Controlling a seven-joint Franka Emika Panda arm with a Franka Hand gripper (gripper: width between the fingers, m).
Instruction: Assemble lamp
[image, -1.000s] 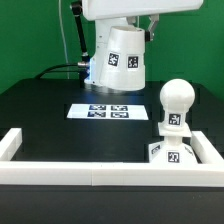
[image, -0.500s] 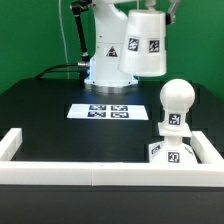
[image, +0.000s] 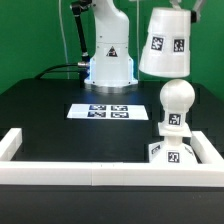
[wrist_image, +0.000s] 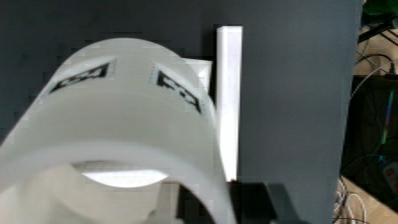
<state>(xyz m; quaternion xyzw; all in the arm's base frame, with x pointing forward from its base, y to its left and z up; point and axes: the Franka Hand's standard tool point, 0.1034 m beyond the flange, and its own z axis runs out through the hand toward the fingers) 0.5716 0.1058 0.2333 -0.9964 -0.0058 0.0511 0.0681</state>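
The white conical lamp shade (image: 166, 43) with black-white tags hangs in the air at the exterior view's upper right, above the bulb. The gripper holding it is mostly cut off by the top edge. The ball-shaped white bulb (image: 176, 100) stands upright on the small square tagged base (image: 170, 152) against the rail's right corner. In the wrist view the shade (wrist_image: 125, 130) fills the picture's lower left, held at its narrow end between the fingers (wrist_image: 249, 200), with its open end pointing away.
A white rail frame (image: 90, 175) runs along the table's front with short side arms. The marker board (image: 110, 110) lies flat mid-table. The robot's base (image: 108, 55) stands at the back. A white rail (wrist_image: 230, 100) shows in the wrist view.
The shade has been carried from in front of the robot's base toward the exterior view's right and upward, now above the bulb. Bulb and base have not moved.
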